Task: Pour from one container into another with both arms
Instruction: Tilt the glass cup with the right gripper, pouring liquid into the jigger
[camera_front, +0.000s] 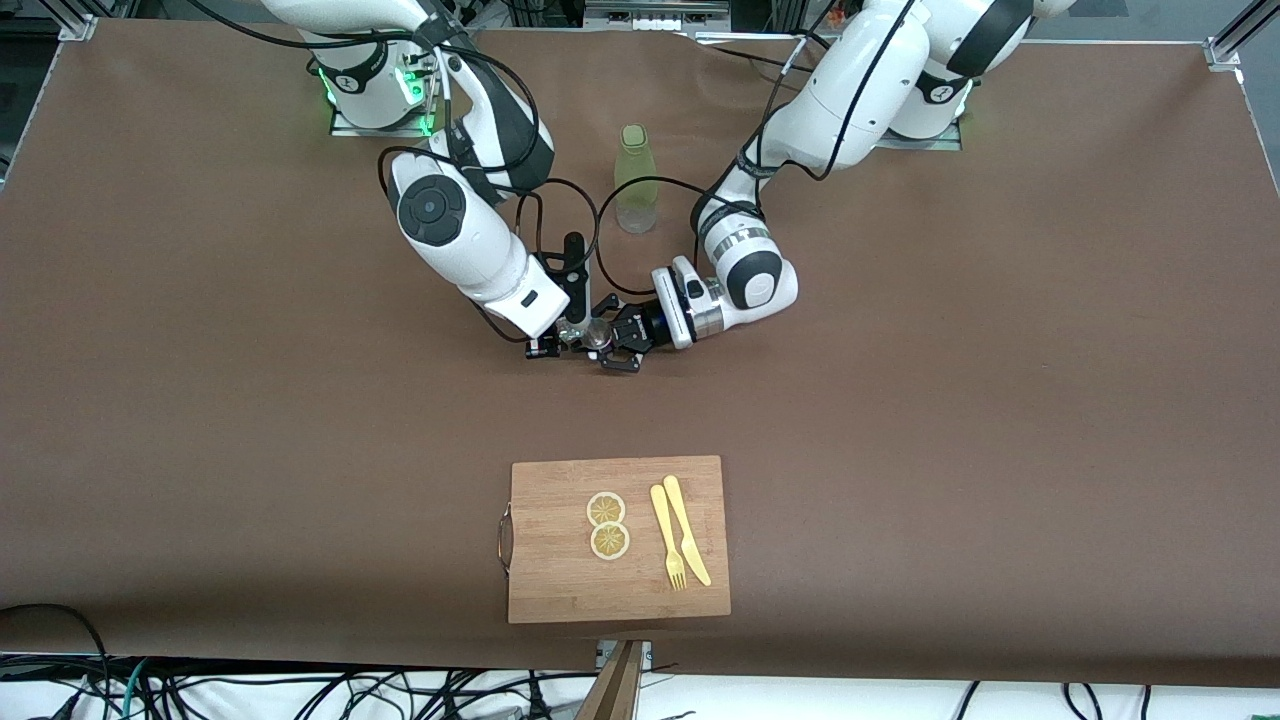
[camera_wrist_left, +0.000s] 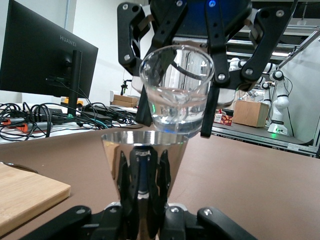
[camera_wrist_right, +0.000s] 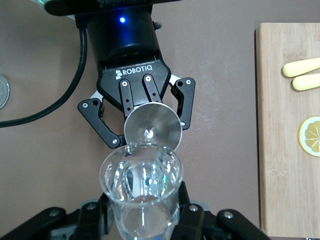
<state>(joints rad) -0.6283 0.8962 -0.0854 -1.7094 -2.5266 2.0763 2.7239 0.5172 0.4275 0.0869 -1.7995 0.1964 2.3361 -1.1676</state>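
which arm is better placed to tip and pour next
Right. Its tool holds the clear glass of liquid, lip over the metal cone cup. The left tool just holds that cup upright.

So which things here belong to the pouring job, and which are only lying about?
In use:
- clear glass, in right gripper
- metal cup, in left gripper

Lying about:
- green bottle
- cutting board
- lemon slices
- yellow fork and knife
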